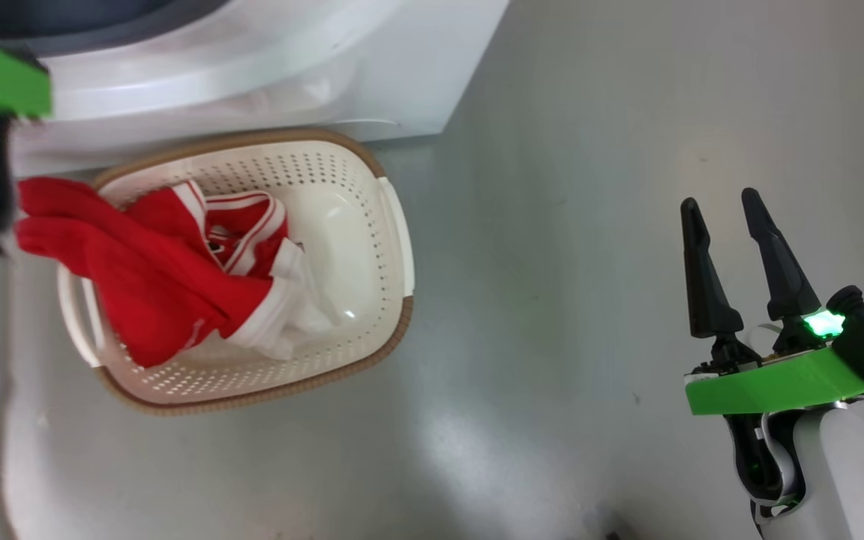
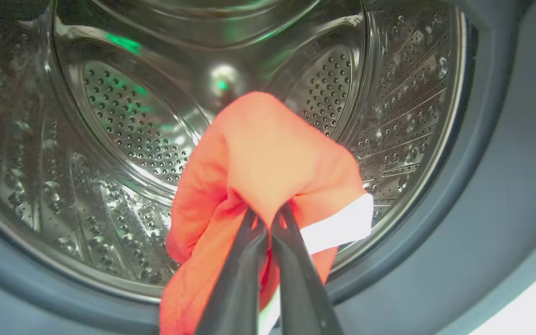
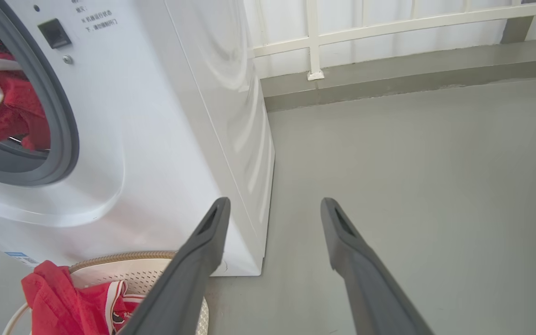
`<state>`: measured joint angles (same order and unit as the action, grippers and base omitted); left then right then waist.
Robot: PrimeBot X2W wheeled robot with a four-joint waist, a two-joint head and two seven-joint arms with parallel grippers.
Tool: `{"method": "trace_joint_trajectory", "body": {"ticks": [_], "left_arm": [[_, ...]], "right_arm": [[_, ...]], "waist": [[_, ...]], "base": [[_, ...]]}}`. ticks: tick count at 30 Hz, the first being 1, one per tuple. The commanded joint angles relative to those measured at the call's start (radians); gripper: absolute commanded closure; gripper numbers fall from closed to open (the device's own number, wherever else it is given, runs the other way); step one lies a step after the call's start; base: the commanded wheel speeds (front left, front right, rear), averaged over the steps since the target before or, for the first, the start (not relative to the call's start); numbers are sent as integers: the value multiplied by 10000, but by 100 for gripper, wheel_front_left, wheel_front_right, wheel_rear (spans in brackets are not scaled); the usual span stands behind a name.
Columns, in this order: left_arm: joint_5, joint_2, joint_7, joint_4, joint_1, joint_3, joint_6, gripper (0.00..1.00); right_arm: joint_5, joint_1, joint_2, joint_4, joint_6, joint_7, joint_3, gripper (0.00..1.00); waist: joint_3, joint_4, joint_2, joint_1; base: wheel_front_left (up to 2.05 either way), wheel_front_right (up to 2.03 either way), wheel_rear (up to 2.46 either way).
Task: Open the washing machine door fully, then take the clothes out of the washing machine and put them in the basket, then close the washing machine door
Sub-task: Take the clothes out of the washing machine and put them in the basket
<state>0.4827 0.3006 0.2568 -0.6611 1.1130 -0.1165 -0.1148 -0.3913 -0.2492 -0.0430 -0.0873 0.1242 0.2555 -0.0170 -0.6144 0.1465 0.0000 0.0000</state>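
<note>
Left tool [image 2: 268, 211]: nearest the lens, its two dark fingers are pinched together on a bunched fold of the red garment [image 2: 268, 149]. A white trim band lies just beside the grip. Taking a fold rather than a loose edge should keep the soft cloth from slipping.
Red garment: it hangs from that grip inside the steel drum [image 2: 123, 125] of the washing machine [image 3: 156, 116], within the grey gasket [image 3: 65, 125].
Basket [image 1: 391, 225]: it stands on the floor [image 1: 552, 315] just beside the machine's front, below the opening, so the carry is short.
Clothes [image 1: 139, 292]: red pieces with white trim are heaped in the basket's left half, and one part is draped over its rim.
Right tool [image 1: 719, 199]: its jaws are spread wide and hold nothing. It is parked well apart over bare floor, probably to keep out of the way.
Step, as I judge it: this piece is to be drawn out toward the basket. Closing the door is not yet done.
</note>
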Motion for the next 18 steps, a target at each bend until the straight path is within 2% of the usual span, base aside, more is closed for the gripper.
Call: {"method": "trace_joint_trajectory", "body": {"ticks": [1, 9, 18], "left_arm": [[-271, 155, 48, 647, -583, 611, -58, 100], [-1282, -1118, 49, 3014, -2698, 1944, -153, 100], [-1477, -1627, 49, 5530, -4632, 2304, -157, 100]], "right_arm": [[158, 176, -72, 199, 65, 63, -115, 0], [352, 368, -72, 218, 65, 63, 191, 0], [472, 543, -72, 195, 65, 63, 347, 0]], "waist": [[302, -312, 0, 0], [537, -747, 0, 0], [725, -1007, 0, 0]], "base": [[0, 0, 0], [0, 0, 0], [0, 0, 0]]}}
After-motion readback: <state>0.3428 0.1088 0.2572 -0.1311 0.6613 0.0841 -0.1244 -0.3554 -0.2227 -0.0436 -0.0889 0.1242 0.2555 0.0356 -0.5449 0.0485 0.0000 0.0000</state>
